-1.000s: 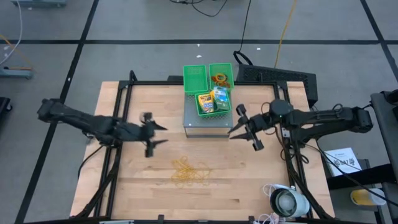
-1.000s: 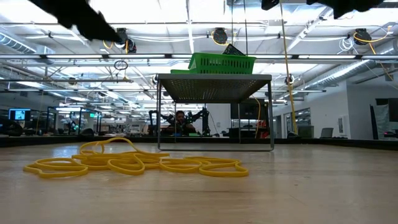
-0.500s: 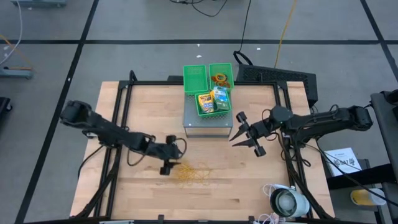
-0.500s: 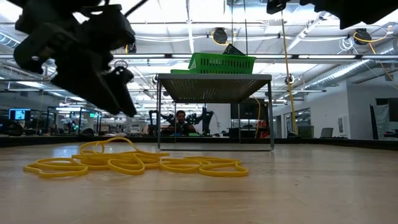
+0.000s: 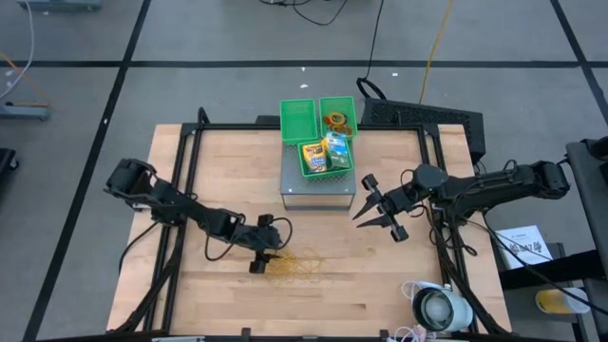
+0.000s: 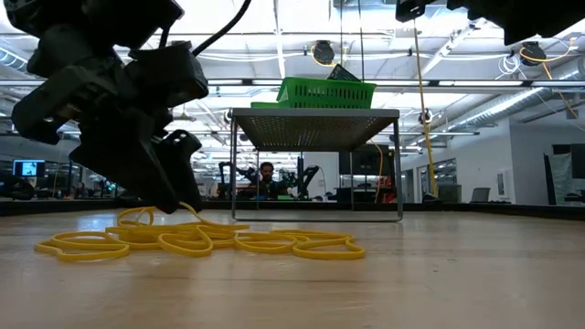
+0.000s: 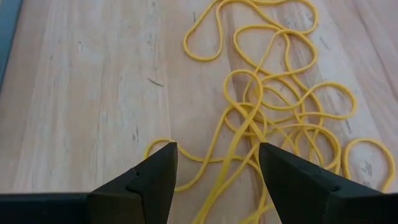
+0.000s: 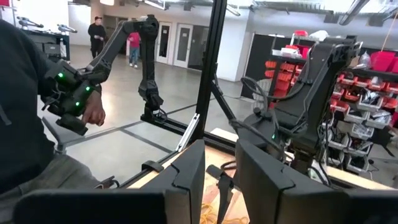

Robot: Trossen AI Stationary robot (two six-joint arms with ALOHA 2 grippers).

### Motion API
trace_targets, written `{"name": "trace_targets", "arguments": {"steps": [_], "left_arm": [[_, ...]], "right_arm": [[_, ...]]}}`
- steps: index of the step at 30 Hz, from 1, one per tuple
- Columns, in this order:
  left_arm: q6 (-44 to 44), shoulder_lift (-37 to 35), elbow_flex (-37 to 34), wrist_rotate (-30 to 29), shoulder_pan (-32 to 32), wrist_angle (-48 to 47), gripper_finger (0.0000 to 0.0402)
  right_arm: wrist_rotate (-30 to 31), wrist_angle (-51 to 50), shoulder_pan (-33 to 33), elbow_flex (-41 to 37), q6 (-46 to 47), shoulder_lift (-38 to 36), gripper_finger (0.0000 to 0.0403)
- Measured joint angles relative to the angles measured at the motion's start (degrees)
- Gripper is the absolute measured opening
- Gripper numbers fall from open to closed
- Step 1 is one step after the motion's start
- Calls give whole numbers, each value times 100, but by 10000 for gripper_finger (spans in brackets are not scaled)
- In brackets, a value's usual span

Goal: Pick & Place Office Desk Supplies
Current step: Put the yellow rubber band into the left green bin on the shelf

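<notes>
A tangle of yellow-tan rubber bands (image 5: 291,268) (image 6: 201,239) lies flat on the wooden table, near the middle. My left gripper (image 5: 267,255) (image 7: 214,165) is open and low at the tangle's left end, a finger on either side of a few strands (image 7: 239,146). My right gripper (image 5: 361,211) (image 8: 219,180) is open with a narrow gap, held in the air right of the grey stand. The crayon box (image 5: 313,157) and green-white packet (image 5: 335,149) sit in a green bin; coloured rings (image 5: 335,120) lie in another. My left gripper comes at the tangle's left end slanting down from the table's left. Strands (image 7: 217,158) run between its open fingers. One dark finger (image 6: 172,199) reaches down to the level of the bands. I cannot tell whether it touches them.
The green mesh bins (image 5: 298,116) stand on a grey metal stand (image 5: 317,190) at the table's far middle. A white round device with cables (image 5: 437,309) sits at the near right corner. Bare wood lies near the bands. A person (image 8: 25,124) shows beyond the table.
My left arm has swung from the table's left-middle toward the right and near edge and come down, so its open gripper now sits at the rubber bands' left end. The bands have not moved. My right gripper has stayed about where it was.
</notes>
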Motion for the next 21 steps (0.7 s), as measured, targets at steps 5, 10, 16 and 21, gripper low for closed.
{"name": "trace_targets", "arguments": {"steps": [5, 10, 16, 21], "left_arm": [[-47, -1, 0, -49, 2, -283, 232], [-318, 0, 0, -116, 2, -652, 232], [-164, -2, 0, -197, 2, -556, 232], [93, -2, 0, -197, 4, -507, 232]], "right_arm": [[4, -49, 0, 0, 0, -16, 79], [365, -185, 0, 0, 157, -118, 79], [1471, -1244, -4, 2, 144, -969, 77], [1698, -1937, -13, 2, 65, -1580, 77]]}}
